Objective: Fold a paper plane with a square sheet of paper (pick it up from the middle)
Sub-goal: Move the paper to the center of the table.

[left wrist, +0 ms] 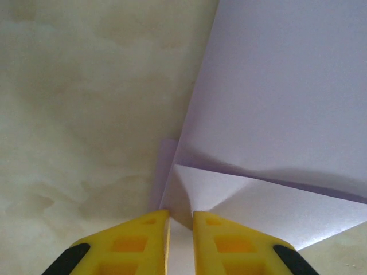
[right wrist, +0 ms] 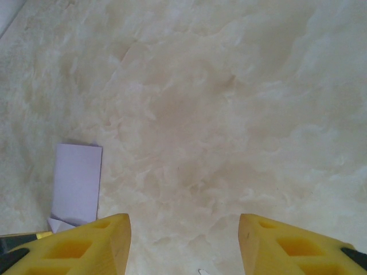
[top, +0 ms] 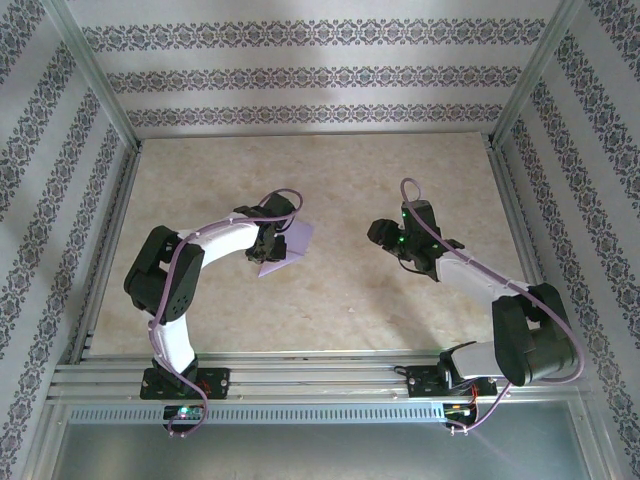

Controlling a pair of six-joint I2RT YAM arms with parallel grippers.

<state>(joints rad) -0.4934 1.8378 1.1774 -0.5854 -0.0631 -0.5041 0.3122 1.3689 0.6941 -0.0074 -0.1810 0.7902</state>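
Observation:
The pale lavender sheet of paper (top: 290,243) is partly folded and lifted at the left centre of the table. My left gripper (top: 270,243) is slightly open at it. In the left wrist view the yellow fingers (left wrist: 143,235) stand a little apart at a creased corner of the sheet (left wrist: 275,103), which fans out up and to the right with a diagonal fold across it. My right gripper (top: 380,233) hovers open to the right of the paper, apart from it. In the right wrist view its fingers (right wrist: 97,240) stand wide over bare table, and a strip of the paper (right wrist: 77,183) shows at the left.
The beige marbled table top (top: 330,300) is framed by aluminium rails (top: 300,375) at the near edge and by patterned walls (top: 310,75) at the back and sides.

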